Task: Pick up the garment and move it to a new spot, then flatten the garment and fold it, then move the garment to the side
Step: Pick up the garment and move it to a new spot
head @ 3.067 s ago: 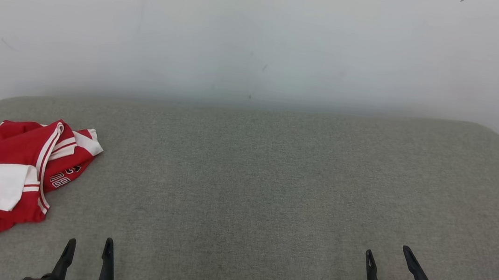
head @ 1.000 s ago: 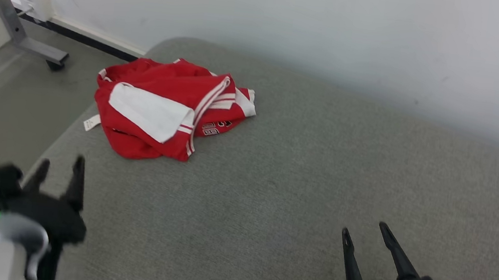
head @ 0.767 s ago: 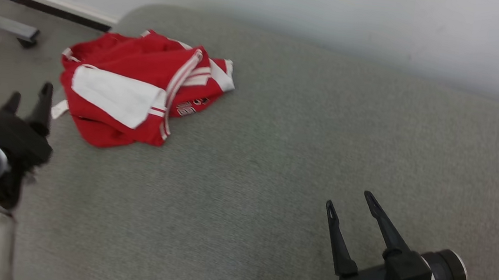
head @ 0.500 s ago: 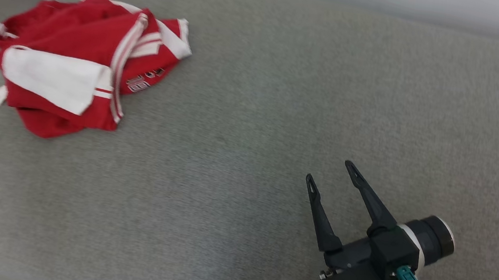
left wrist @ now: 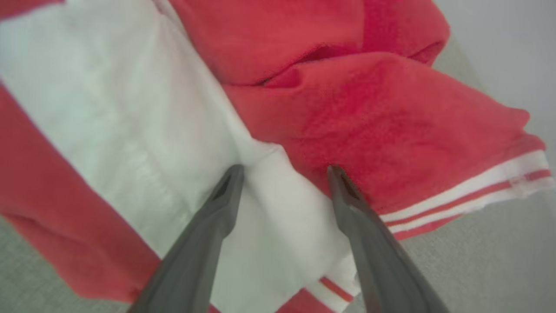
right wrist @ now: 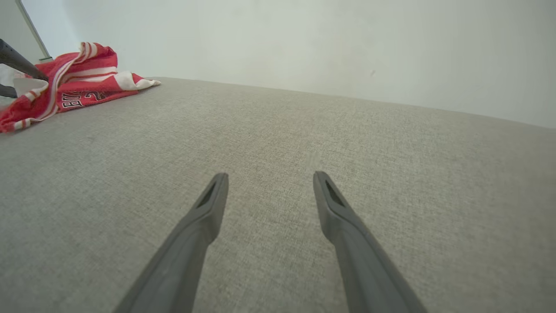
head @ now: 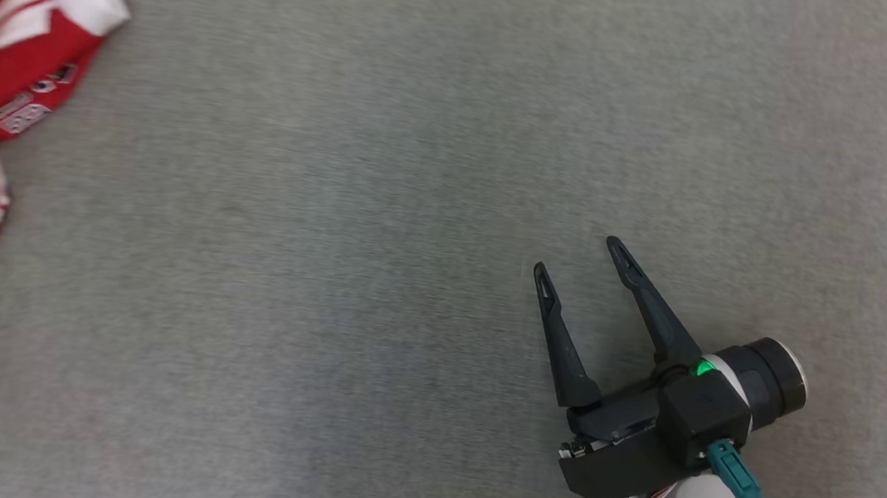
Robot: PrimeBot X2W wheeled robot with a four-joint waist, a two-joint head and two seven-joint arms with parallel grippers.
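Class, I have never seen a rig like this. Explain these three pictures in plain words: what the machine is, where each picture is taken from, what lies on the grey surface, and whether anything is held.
It is a wheeled robot with two arms, each ending in a two-fingered gripper. The head view looks down from its head: the right gripper hangs open over the grey padded surface, and a crumpled red and white garment lies at the left. Each wrist view looks along one gripper's fingers: the left gripper is open right over the garment. Nothing is held.
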